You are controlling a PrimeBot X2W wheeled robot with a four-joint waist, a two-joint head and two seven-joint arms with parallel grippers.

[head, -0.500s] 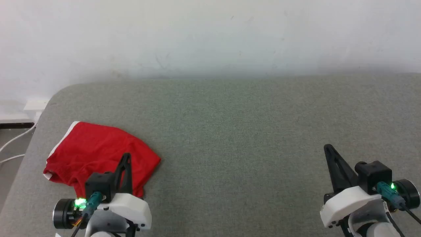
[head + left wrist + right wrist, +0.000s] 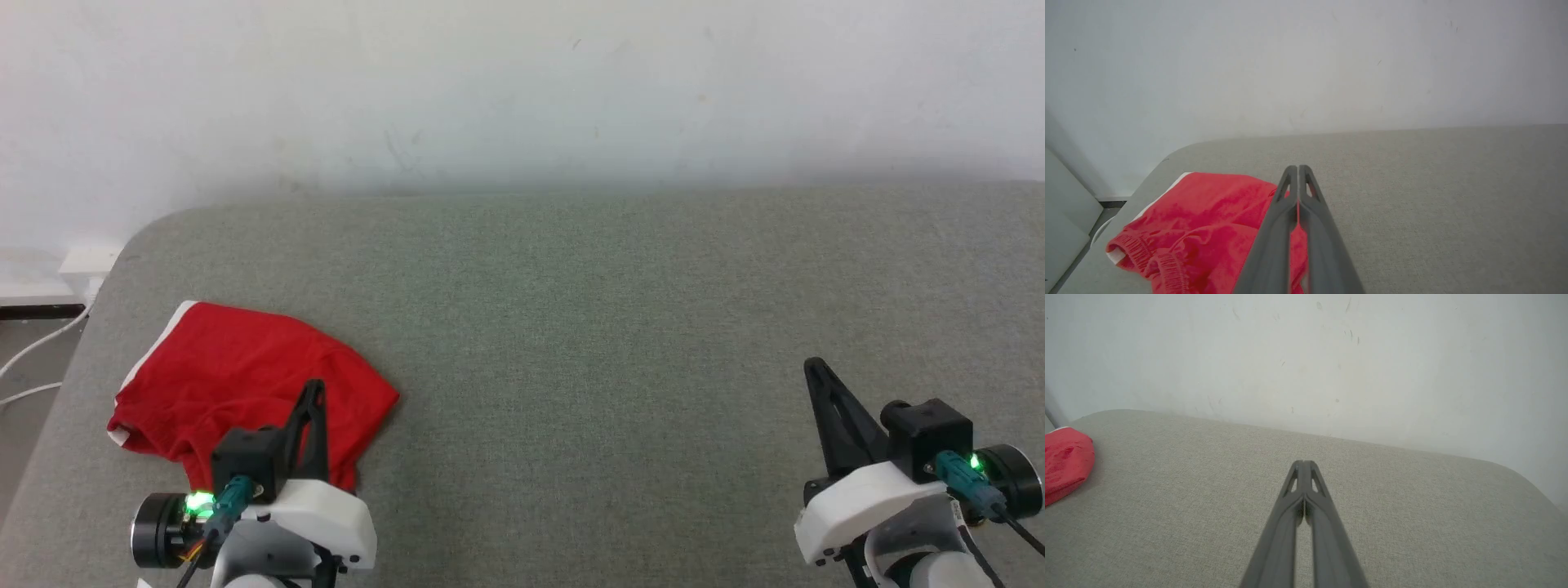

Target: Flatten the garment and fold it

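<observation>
On tabletop left corner: crumpled garment. Left pincer clenched over it; right pincer clenched, well apart.

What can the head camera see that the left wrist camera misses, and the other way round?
Head view's own: the right gripper, shut, over the table at the far right. Left wrist view's own: the gathered hem of the garment, close up. Shared: the garment, the left gripper, shut, the grey table and the wall.
</observation>
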